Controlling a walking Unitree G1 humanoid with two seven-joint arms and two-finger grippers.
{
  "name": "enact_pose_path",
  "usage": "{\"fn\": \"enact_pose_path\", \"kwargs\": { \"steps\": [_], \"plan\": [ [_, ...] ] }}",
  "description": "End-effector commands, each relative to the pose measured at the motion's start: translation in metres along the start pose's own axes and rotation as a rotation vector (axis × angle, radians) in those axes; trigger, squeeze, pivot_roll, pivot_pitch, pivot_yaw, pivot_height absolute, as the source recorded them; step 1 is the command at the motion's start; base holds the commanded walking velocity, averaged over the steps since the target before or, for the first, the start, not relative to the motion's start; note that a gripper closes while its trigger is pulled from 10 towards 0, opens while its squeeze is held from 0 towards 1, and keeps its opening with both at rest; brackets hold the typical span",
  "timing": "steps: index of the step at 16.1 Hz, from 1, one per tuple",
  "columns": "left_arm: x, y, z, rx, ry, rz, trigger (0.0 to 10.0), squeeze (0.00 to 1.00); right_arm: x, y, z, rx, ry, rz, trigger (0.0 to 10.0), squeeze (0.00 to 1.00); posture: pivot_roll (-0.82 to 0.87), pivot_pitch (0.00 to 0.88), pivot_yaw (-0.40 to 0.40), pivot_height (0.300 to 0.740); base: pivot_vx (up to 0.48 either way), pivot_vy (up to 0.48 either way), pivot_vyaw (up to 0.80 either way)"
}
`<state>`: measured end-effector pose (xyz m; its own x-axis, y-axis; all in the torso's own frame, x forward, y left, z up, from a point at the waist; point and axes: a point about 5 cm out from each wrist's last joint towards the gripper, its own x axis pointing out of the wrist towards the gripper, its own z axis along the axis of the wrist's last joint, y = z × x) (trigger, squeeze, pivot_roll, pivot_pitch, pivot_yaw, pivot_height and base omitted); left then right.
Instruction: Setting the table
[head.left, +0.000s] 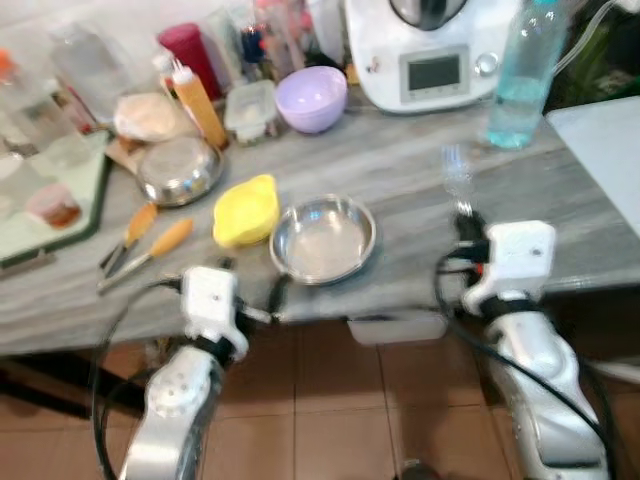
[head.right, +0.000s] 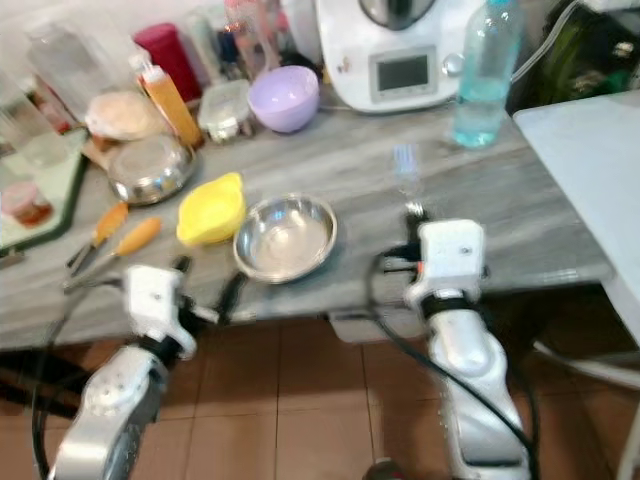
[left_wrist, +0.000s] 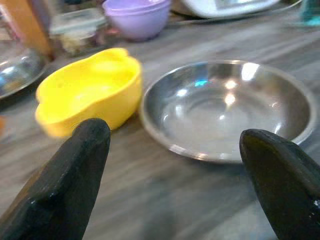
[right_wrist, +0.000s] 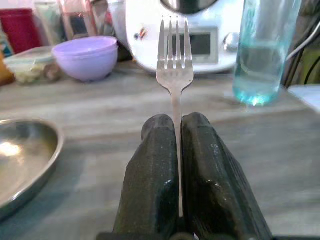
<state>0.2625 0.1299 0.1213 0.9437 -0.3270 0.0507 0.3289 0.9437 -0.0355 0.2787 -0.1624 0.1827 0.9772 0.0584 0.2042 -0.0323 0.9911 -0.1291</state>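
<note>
Silver metal fork (right_wrist: 173, 60) stands clamped by its handle in the right claw (right_wrist: 177, 150), tines pointing far, over the grey wood-grain surface (head.left: 400, 170) right of the round steel bowl (head.left: 323, 238); left claw (left_wrist: 175, 165) hangs spread wide at the near edge facing that bowl; yellow plastic dish (head.left: 245, 210) sits just left of the bowl.

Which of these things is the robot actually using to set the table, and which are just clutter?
In use: fork in the right gripper; steel bowl before the open left gripper.
Clutter: yellow dish, purple bowl, water bottle, white appliance, sauce bottle.
</note>
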Motion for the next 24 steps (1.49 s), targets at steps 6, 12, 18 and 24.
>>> {"fn": "enact_pose_path", "kwargs": {
  "steps": [6, 12, 18, 24],
  "plan": [
    [-0.022, -0.002, 0.010, 0.012, 0.040, -0.222, 10.0, 0.00, -0.002, 0.007, -0.002, 0.029, 0.014, 0.008, 10.0, 0.00, -0.24, 0.169, 0.193, 0.740, 0.000, 0.000, 0.00],
    [-0.026, -0.019, 0.023, -0.005, 0.073, -0.401, 10.0, 0.00, 0.008, -0.004, -0.020, 0.127, 0.149, -0.067, 10.0, 0.00, -0.23, 0.194, 0.213, 0.740, 0.000, 0.000, 0.00],
    [-0.024, -0.020, 0.024, -0.016, 0.084, -0.408, 10.0, 0.00, 0.010, -0.005, -0.034, 0.195, 0.253, -0.070, 10.0, 0.00, -0.23, 0.199, 0.218, 0.740, 0.000, 0.000, 0.00],
    [-0.025, -0.023, 0.022, -0.020, 0.097, -0.415, 10.0, 0.00, 0.016, 0.002, -0.037, 0.241, 0.297, -0.025, 10.0, 0.00, -0.23, 0.200, 0.215, 0.740, 0.000, 0.000, 0.00]
  ]
}}
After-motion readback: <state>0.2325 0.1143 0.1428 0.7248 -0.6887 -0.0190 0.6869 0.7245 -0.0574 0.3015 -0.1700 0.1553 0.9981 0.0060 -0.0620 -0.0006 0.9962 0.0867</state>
